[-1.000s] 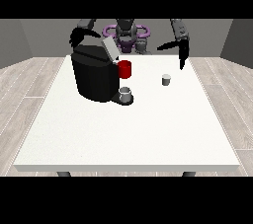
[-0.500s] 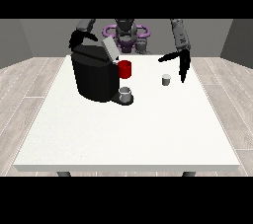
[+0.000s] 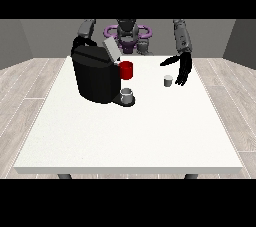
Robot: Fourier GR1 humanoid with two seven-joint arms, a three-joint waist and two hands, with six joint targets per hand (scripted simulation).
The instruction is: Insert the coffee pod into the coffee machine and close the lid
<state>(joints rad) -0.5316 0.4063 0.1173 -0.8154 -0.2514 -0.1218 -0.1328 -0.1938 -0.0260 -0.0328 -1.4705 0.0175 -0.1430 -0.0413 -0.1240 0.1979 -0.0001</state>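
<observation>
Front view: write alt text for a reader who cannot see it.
A robot behind a white table holds the hand at the view's right, fingers open, just beside a small grey coffee pod. A black coffee machine stands at the left with its lid raised, a red part at its front and a grey cup under it.

A large white table (image 3: 130, 136) stood on dark legs over a floor of pale grey wood-look planks (image 3: 30, 96). Behind it rose plain grey walls (image 3: 30, 41), evenly lit.
</observation>
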